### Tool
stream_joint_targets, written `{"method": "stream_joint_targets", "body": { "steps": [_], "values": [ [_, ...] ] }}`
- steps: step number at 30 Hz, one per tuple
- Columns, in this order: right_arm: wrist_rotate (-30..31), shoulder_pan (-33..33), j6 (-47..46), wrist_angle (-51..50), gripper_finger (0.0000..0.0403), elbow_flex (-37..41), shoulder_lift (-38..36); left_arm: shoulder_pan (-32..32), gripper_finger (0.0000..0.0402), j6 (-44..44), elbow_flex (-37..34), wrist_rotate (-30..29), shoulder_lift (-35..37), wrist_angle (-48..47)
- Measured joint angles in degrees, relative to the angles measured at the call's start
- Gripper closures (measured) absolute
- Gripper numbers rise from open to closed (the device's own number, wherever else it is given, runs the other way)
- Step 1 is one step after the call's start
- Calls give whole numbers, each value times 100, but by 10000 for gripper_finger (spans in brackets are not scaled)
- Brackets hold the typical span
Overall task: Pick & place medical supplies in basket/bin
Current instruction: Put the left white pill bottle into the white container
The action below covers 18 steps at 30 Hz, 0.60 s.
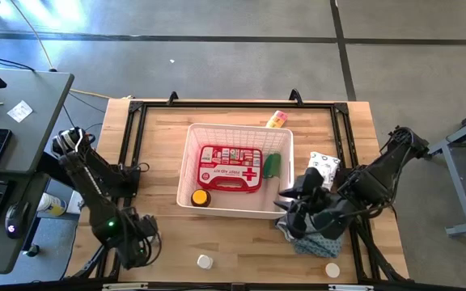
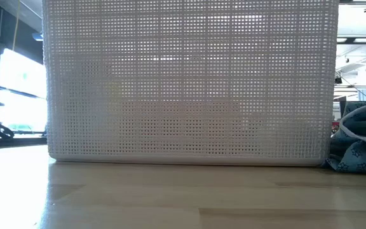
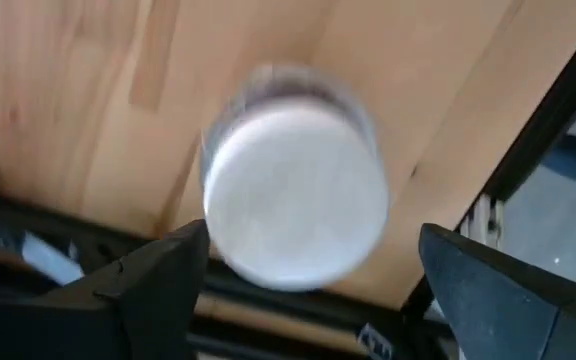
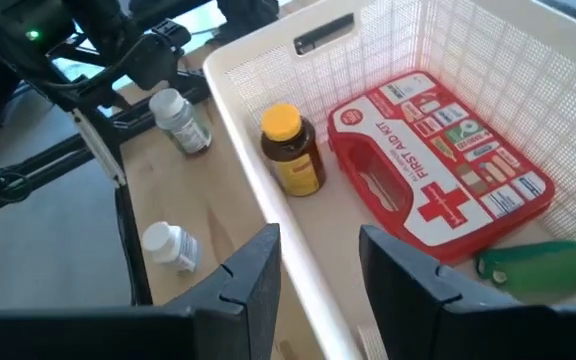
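Hovered over white-capped bottle, left tool apart. Right tool apart, empty. First-aid case, amber bottle, green roll already inside basket; several counter items left.

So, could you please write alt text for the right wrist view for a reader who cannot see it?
A white lattice basket holds a red first-aid case, an amber bottle with a yellow cap and a green roll. Two white-capped bottles lie on the wooden table outside it. The right pincer hangs open above the basket's rim.
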<state>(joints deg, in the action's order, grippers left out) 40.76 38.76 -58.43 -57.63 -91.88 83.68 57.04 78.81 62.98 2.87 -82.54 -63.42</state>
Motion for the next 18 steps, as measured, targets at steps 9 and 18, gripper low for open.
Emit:
{"method": "stream_joint_targets", "body": {
  "steps": [9,18],
  "values": [
    [-374,-96,54,-3,274,1,0,-520,53,-692,0,-329,0,50],
    [-405,-263,212,-20,274,0,0,-645,96,-801,-331,273,20,283]
  ]
}}
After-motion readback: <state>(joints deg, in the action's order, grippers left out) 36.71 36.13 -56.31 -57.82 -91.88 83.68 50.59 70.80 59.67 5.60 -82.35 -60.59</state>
